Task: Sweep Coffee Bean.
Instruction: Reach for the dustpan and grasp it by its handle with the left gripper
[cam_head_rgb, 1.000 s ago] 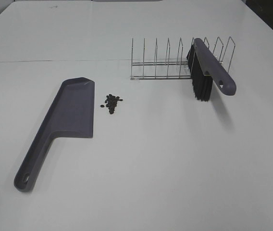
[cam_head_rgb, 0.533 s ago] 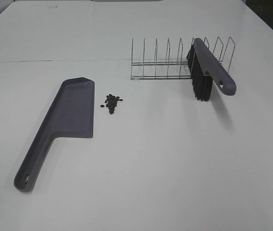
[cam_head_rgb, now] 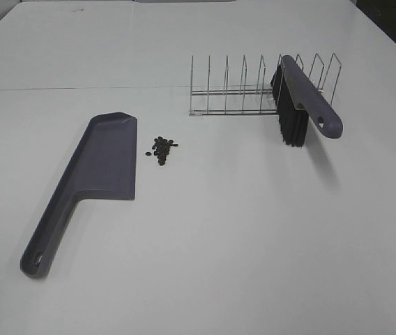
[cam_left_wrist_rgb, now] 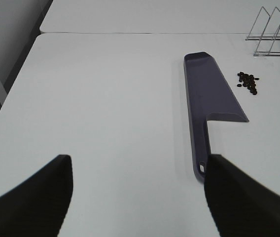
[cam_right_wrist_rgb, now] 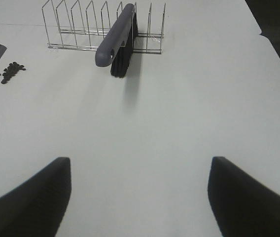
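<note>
A small cluster of dark coffee beans (cam_head_rgb: pixel 162 149) lies on the white table just right of the purple-grey dustpan (cam_head_rgb: pixel 97 167), whose handle points toward the front left. The beans (cam_left_wrist_rgb: pixel 248 83) and dustpan (cam_left_wrist_rgb: pixel 210 96) also show in the left wrist view, well ahead of my left gripper (cam_left_wrist_rgb: pixel 139 197), which is open and empty. A purple-grey brush (cam_head_rgb: pixel 308 101) with black bristles stands in the wire rack (cam_head_rgb: pixel 254 91) at the right. In the right wrist view the brush (cam_right_wrist_rgb: pixel 118 37) and beans (cam_right_wrist_rgb: pixel 11 71) lie far ahead of my open, empty right gripper (cam_right_wrist_rgb: pixel 139 197). Neither gripper shows in the exterior view.
The wire rack (cam_right_wrist_rgb: pixel 88 29) has several upright dividers. A seam crosses the table (cam_head_rgb: pixel 79 88) behind the dustpan. The table's left edge (cam_left_wrist_rgb: pixel 12 94) drops to the floor; dark floor lies past the right edge (cam_right_wrist_rgb: pixel 278 49).
</note>
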